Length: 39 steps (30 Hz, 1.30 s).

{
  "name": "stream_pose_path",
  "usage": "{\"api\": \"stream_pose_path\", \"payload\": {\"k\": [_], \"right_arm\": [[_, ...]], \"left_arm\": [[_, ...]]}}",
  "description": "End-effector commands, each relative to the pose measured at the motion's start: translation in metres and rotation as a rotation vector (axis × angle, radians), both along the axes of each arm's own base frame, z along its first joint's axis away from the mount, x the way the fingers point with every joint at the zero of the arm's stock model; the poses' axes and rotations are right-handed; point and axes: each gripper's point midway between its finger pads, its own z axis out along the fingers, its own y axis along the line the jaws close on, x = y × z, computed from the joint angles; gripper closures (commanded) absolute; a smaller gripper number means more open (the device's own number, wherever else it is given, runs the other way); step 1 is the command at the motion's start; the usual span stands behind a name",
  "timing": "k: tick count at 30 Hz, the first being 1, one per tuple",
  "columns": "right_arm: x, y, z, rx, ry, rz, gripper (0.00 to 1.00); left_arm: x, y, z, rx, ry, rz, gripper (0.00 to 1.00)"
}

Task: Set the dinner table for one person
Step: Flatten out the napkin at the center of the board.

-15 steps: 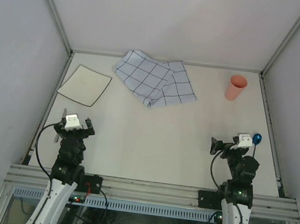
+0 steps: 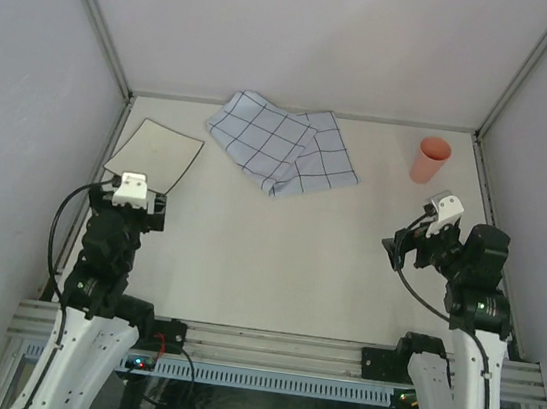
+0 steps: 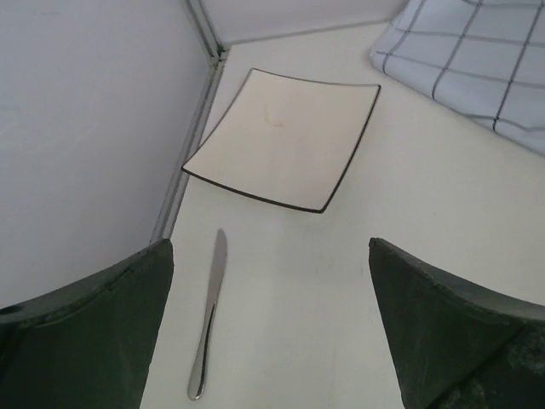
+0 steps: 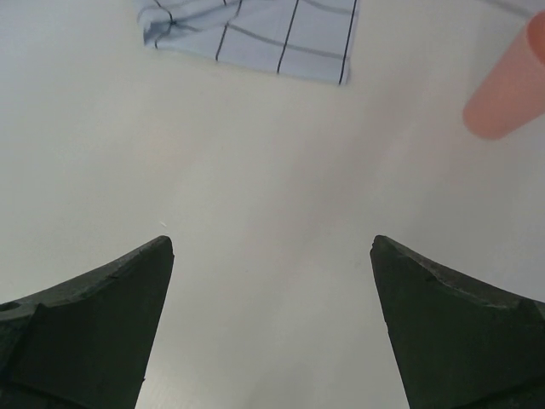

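From the top view we see the off-white desk (image 2: 277,255) filling the space between grey rails and pale walls, with both arms at its near edge. A square white plate (image 2: 155,156) with a dark rim lies near the far left corner. A crumpled light-blue cloth (image 2: 281,145) with a dark grid lies at the far middle, and a pink cup (image 2: 430,160) stands upright near the far right corner. The left end effector (image 2: 135,205) hangs just short of the plate. The right end effector (image 2: 407,247) hangs over bare desk on the near side of the cup.

In the left wrist view we find the left end effector (image 3: 270,256) spread wide with nothing between its fingers. A metal knife (image 3: 209,315) lies flat on the desk (image 3: 409,196) beside the left rail, close to the plate (image 3: 285,139) but apart from it. A corner of the cloth (image 3: 477,60) shows at top right.

In the right wrist view the right end effector (image 4: 272,243) is likewise spread wide and grips nothing. Below it we see only bare desk (image 4: 255,170). The cloth (image 4: 255,30) sits at the top edge and the cup (image 4: 507,94) at the upper right.
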Motion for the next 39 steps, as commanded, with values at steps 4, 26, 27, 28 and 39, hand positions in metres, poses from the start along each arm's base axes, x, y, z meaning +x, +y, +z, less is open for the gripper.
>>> {"api": "stream_pose_path", "payload": {"k": [4,26,27,28,39], "right_arm": [[0.001,-0.02,-0.028,-0.082,0.092,-0.089,0.0],[0.006,-0.031,-0.031,-0.133,0.056,-0.138,0.0],[0.006,-0.031,-0.031,-0.134,0.056,-0.139,0.0],[0.006,-0.031,-0.031,-0.133,0.055,-0.14,0.0],[0.003,-0.029,-0.028,-0.13,0.042,-0.128,0.0]], "left_arm": [[-0.006,-0.047,-0.035,0.204,0.301,-0.392,0.11],[0.141,-0.21,-0.058,0.042,0.653,-0.952,0.23],[0.148,-0.22,-0.058,0.033,0.658,-0.961,0.23],[0.157,-0.229,-0.056,0.031,0.65,-0.962,0.23],[0.231,-0.298,-0.081,0.077,0.668,-0.953,0.26]]}}
